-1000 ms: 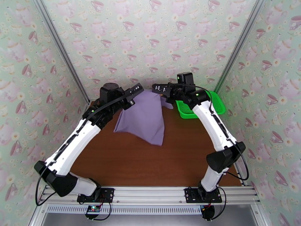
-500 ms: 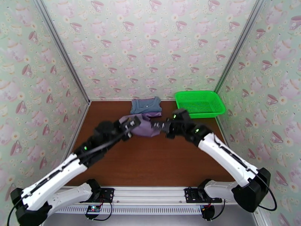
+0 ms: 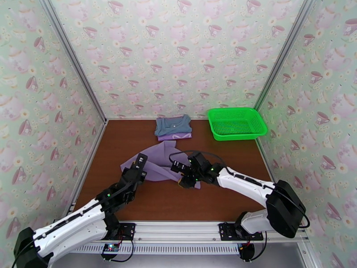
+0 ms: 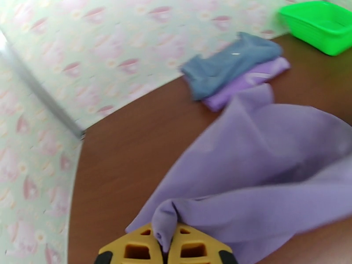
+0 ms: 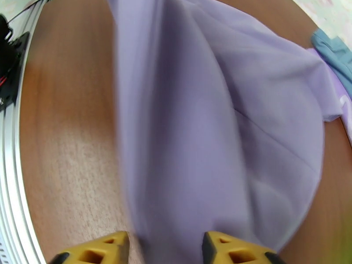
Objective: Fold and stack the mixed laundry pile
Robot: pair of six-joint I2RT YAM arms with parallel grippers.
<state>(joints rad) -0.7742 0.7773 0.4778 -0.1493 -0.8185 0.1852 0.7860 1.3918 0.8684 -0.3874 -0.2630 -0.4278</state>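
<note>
The pale lavender-grey cloth garment (image 3: 157,168) lies rumpled on the middle of the brown wooden table (image 3: 209,202), right next to the folded dusty blue-grey garment (image 3: 173,125) stacked on the bright purple shirt (image 3: 176,136) at the far edge. One corner is pinched between the fingers of the left gripper (image 4: 166,237). The fingers of the right gripper (image 5: 166,245) are spread over the opposite edge. If only the pinched side is pulled, the cloth is likely to be dragged askew and creases folded in.
</note>
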